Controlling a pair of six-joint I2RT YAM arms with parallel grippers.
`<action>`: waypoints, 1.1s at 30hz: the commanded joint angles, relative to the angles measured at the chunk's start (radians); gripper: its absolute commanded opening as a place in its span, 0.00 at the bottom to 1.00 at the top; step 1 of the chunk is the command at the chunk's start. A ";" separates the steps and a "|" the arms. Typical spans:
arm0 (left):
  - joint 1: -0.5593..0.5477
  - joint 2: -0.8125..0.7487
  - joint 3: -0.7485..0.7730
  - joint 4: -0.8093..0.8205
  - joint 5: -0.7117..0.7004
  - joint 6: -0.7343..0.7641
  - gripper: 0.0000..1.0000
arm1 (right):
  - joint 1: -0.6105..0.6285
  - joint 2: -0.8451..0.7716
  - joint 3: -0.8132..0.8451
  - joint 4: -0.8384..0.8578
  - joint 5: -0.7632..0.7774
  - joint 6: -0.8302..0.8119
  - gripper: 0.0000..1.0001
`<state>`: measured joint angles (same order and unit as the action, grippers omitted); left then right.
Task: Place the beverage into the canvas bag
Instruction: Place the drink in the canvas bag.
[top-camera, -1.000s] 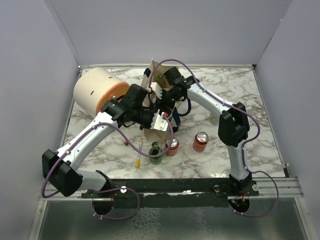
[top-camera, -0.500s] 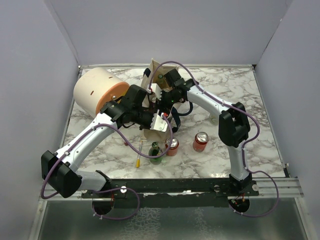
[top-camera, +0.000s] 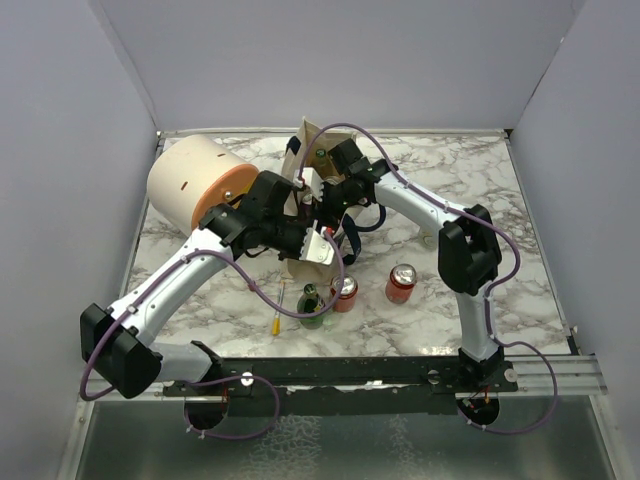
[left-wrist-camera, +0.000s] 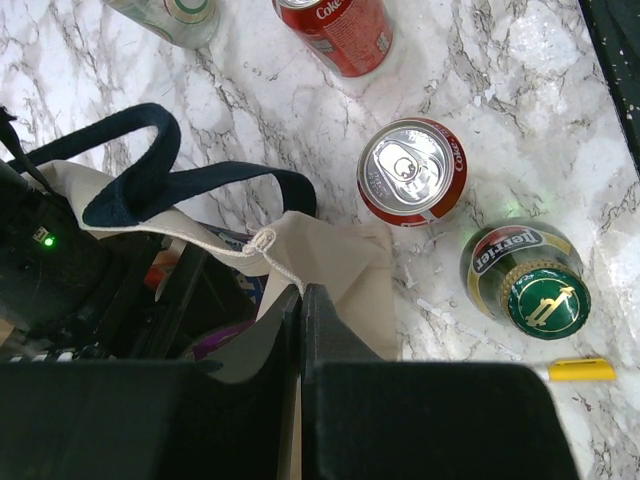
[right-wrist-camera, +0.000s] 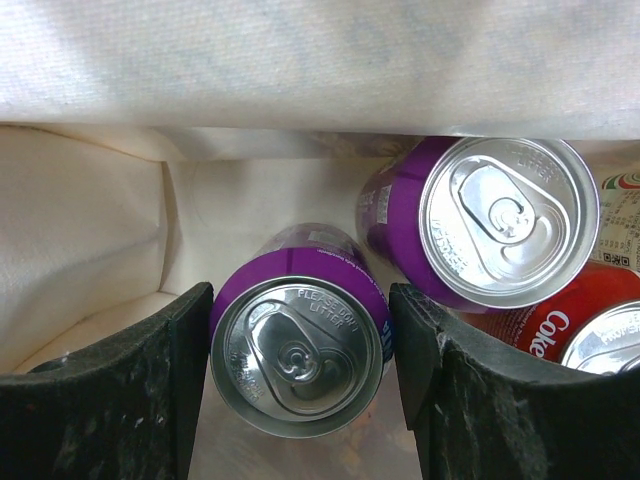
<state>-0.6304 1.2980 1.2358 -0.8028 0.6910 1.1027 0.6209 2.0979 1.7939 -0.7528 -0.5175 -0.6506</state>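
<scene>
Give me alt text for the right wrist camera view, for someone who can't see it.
Looking down into the canvas bag, the right tool grips a purple can upright. A second purple can and a red Coke can sit beside it.

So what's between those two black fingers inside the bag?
A purple can, gripped by the right gripper inside the bag; right wrist view shows it.

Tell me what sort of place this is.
Probably a robot test cell in a lab: a marble-pattern table boxed in by plain grey walls, a left arm and right arm bolted to a rail, and drink cans beside a canvas bag.
</scene>
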 joint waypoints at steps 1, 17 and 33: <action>0.000 -0.031 -0.029 -0.057 -0.016 -0.020 0.02 | 0.000 -0.017 -0.029 -0.015 -0.006 -0.047 0.67; 0.007 -0.064 -0.064 -0.056 -0.027 -0.016 0.01 | -0.004 -0.096 0.013 -0.003 -0.045 0.008 0.87; 0.011 -0.076 -0.106 -0.037 -0.026 -0.002 0.01 | -0.061 -0.138 0.121 -0.031 -0.093 0.085 0.87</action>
<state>-0.6235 1.2327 1.1622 -0.7696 0.6861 1.0992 0.5884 2.0045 1.8488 -0.7631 -0.5632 -0.6205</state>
